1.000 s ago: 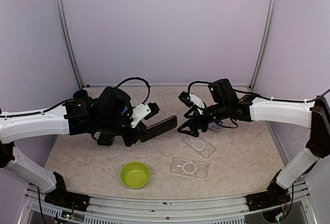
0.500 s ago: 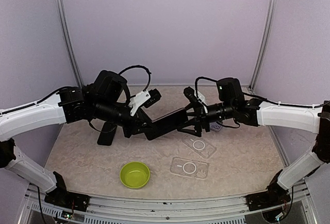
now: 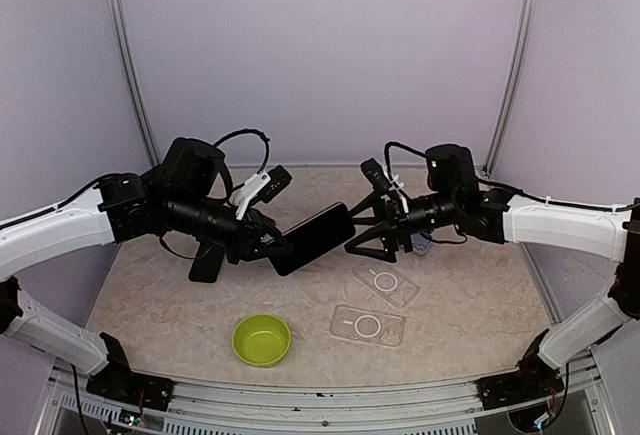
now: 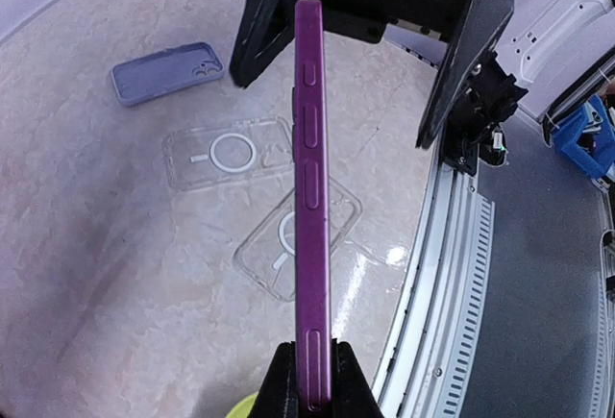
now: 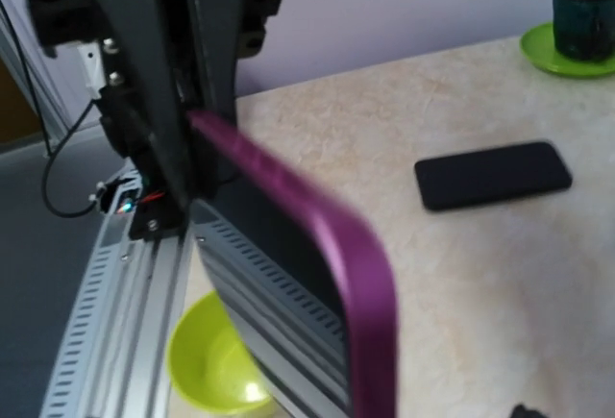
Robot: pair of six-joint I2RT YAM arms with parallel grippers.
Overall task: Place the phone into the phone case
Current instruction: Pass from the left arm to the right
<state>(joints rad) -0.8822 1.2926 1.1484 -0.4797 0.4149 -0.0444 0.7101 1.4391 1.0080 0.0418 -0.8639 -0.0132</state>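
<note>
My left gripper (image 3: 278,247) is shut on the near end of a purple-edged phone (image 3: 313,238) with a dark screen, held in the air above the table. In the left wrist view the phone (image 4: 309,197) is edge-on between my pads (image 4: 352,391). My right gripper (image 3: 362,239) is open, with its black fingers (image 4: 264,24) spread on either side of the phone's far end, not touching it. Two clear phone cases (image 3: 386,282) (image 3: 367,326) lie flat on the table below. In the right wrist view the phone (image 5: 317,274) fills the foreground.
A second black phone (image 3: 205,260) lies on the table at the left, also in the right wrist view (image 5: 493,176). A blue-grey case (image 4: 165,73) lies beyond the clear ones. A green bowl (image 3: 261,339) sits near the front rail. A dark cup on a green saucer (image 5: 581,14) stands at the back.
My left arm has lifted the phone. My right gripper has come in so its open fingers now straddle the phone's far end.
</note>
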